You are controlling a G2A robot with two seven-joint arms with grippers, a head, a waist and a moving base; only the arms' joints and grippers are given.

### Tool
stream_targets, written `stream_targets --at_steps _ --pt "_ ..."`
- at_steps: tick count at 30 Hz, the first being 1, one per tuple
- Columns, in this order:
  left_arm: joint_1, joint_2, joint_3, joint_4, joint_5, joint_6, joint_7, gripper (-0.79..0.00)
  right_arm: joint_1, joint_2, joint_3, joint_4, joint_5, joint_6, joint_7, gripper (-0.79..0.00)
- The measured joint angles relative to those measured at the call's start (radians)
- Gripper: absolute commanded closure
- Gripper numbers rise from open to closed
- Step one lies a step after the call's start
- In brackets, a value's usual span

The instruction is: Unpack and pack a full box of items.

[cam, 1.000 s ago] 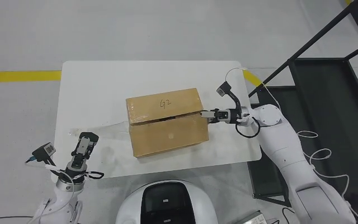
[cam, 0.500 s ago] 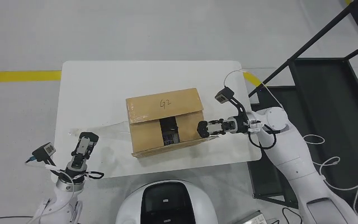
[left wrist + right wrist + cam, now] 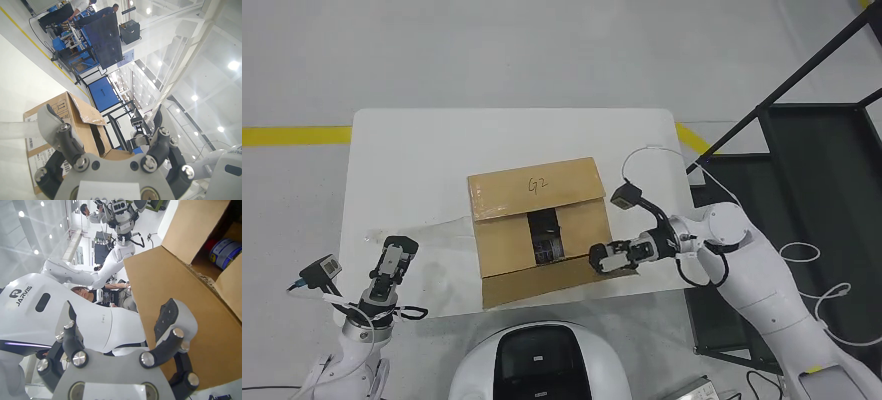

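Note:
The brown cardboard box point(image 3: 532, 190) stands in the middle of the white table point(image 3: 412, 170). Its far flap lies shut, while the near flap point(image 3: 542, 282) is folded out and down toward the front edge. Through the dark opening point(image 3: 545, 236) a blue can point(image 3: 225, 255) and something red point(image 3: 209, 244) show inside. My right gripper point(image 3: 604, 257) is open at the right end of the near flap point(image 3: 170, 281), with one finger point(image 3: 166, 317) resting against the cardboard. My left gripper point(image 3: 392, 262) stands open and holds nothing at the table's front left, pointing up and toward the back of the table.
A translucent strip of tape point(image 3: 427, 232) lies on the table left of the box. A black metal rack point(image 3: 812, 180) stands right of the table. A yellow line point(image 3: 292, 135) runs along the floor on the left.
My right gripper has swung from the box's top seam toward the table's front, and the near flap has folded open and down with it. The left arm has kept still.

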Motion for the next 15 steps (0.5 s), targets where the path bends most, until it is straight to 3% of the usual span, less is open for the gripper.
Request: stream_targets --at_steps 15 --pt "0.0 0.0 0.0 0.0 0.0 0.0 0.0 -0.785 0.012 0.02 -0.057 -0.003 -0.045 0.009 0.009 -0.785"
